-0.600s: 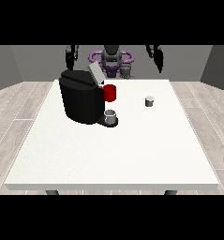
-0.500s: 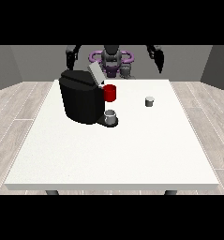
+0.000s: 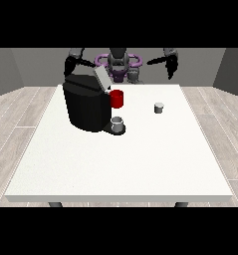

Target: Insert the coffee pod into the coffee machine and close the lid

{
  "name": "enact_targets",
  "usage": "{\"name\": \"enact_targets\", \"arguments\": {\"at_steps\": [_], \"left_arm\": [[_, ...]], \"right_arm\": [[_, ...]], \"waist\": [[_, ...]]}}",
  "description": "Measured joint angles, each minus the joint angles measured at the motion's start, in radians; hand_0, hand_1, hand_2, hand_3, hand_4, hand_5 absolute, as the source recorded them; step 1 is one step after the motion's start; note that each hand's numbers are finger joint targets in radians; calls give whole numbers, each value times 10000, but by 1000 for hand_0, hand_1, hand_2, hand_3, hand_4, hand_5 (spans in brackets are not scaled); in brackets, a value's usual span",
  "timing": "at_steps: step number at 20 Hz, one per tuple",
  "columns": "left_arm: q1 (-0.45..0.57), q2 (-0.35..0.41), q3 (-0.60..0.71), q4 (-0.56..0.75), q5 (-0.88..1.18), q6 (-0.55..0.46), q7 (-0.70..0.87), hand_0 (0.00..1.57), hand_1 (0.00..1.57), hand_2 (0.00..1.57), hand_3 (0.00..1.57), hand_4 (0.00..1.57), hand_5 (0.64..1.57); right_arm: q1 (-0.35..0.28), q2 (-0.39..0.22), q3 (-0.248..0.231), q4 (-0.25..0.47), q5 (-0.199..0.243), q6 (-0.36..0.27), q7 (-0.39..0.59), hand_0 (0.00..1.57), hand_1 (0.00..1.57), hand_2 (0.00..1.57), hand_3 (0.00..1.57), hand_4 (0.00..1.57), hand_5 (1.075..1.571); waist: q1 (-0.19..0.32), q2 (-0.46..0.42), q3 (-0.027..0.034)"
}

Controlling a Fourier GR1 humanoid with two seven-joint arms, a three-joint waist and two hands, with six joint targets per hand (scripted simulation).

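Note:
A black coffee machine [image 3: 85, 106] stands on the white table [image 3: 120, 159] at the view's left, its grey lid [image 3: 101, 78] tilted up and open. A red part [image 3: 117, 98] sticks out at its front, and a grey cup [image 3: 118, 124] sits on its drip base. The small grey coffee pod [image 3: 159, 107] stands upright on the table right of the machine. The hand at the view's right [image 3: 172, 68] hangs in the air behind the table's far edge, well above and beyond the pod. The hand at the view's left [image 3: 69, 66] is raised behind the machine.
The robot's torso [image 3: 119, 63] with a purple ring stands behind the table's far edge. Wood-patterned floor surrounds the table. The table's near half is bare white surface.
Both arms have lowered and spread a little outward; the hand at the view's right has drifted slightly rightward. Pod, cup and machine have stayed in place.

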Motion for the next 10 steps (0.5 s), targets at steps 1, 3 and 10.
{"name": "enact_targets", "arguments": {"at_steps": [1,3,10], "left_arm": [[-98,138,2,143,-178,-37,-13,0,0,0,0,0,1571],[-432,627,245,542,-292,-333,-42,0,0,0,0,0,1571],[-2058,1469,588,1961,-940,-779,532,0,0,0,0,0,1571]], "right_arm": [[-7,67,71,-1,163,-150,18,0,0,0,0,0,1571],[-96,57,99,-64,241,-175,-1,0,0,0,0,0,1571],[-649,323,365,98,459,-263,-234,0,0,0,0,0,1571]], "waist": [[-67,62,-2],[-256,245,-4],[-852,1035,-9]]}}
